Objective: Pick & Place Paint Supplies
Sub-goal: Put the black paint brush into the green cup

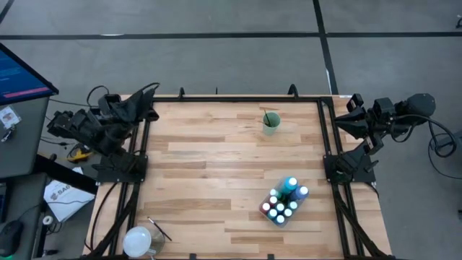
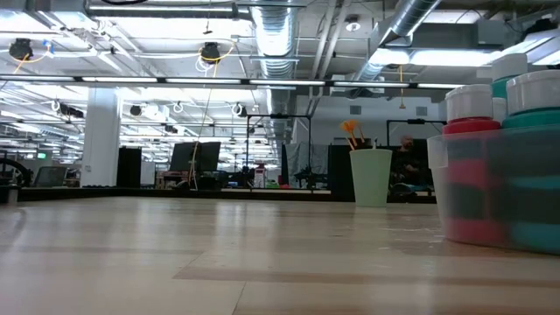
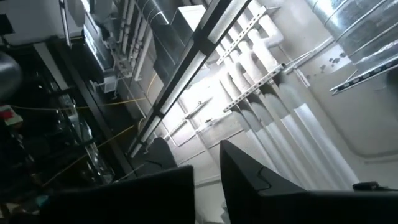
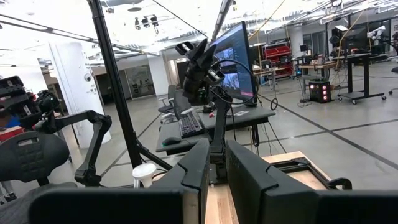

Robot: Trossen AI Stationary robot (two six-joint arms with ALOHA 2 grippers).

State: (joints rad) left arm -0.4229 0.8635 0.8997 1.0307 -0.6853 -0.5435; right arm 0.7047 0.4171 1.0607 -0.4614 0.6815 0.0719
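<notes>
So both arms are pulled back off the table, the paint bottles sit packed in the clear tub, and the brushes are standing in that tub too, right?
Nearly. The brushes are not in the clear tub; they stand in the pale green cup at the far side of the table, as the high view shows. The rest holds: the paint bottles sit packed in the tub, and both arms are pulled back off the table.

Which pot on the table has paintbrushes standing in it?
The pale green cup at the far edge holds the brushes. The clear tub holds only paint bottles.
</notes>
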